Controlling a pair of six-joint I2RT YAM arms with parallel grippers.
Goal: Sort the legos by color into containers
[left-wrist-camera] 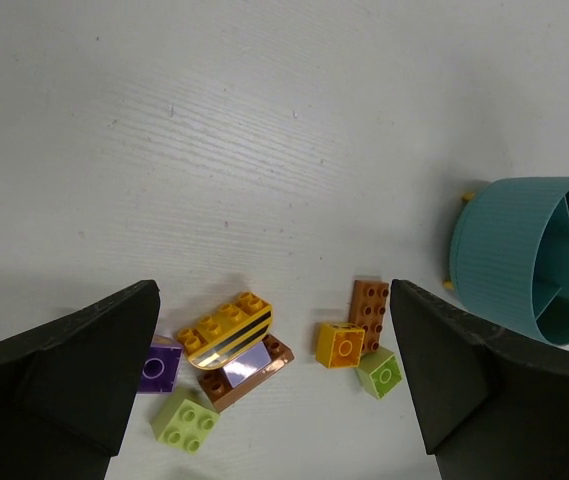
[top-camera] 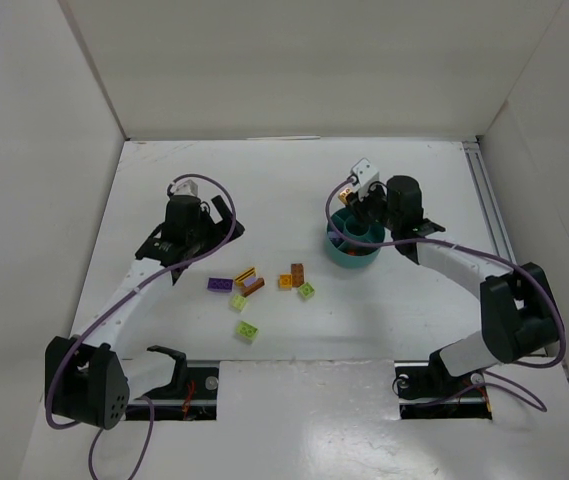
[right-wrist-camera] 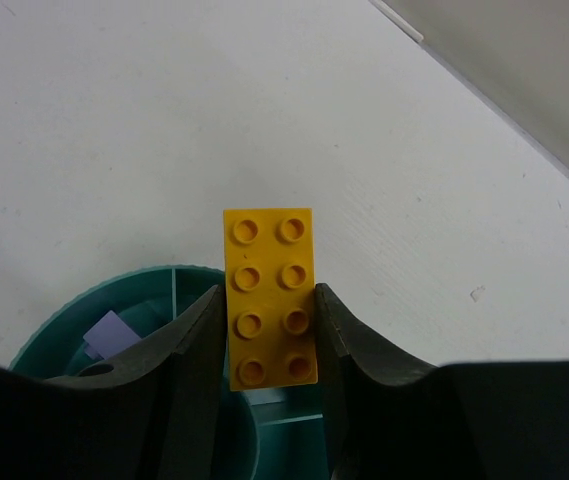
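White tabletop surface [top-camera: 264,180], walled by pale panels, carries closest to the arm bases a loose scatter of small studded plastic bricks [top-camera: 237,301] in lime green, purple, brown, orange and striped yellow. Just beyond them the left pincer [left-wrist-camera: 274,330] hangs released, its dark fingers spread wide and touching none. Farther off to the right, the right pincer [right-wrist-camera: 269,335] is clenched on a yellow two-by-four studded brick [right-wrist-camera: 269,290] above the round teal plastic divided bowl [top-camera: 356,260], where a pale purple piece [right-wrist-camera: 111,333] lies in one compartment.

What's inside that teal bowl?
The teal bowl holds a pale purple piece in one compartment. The right end effector and its yellow brick hide most of the rest.
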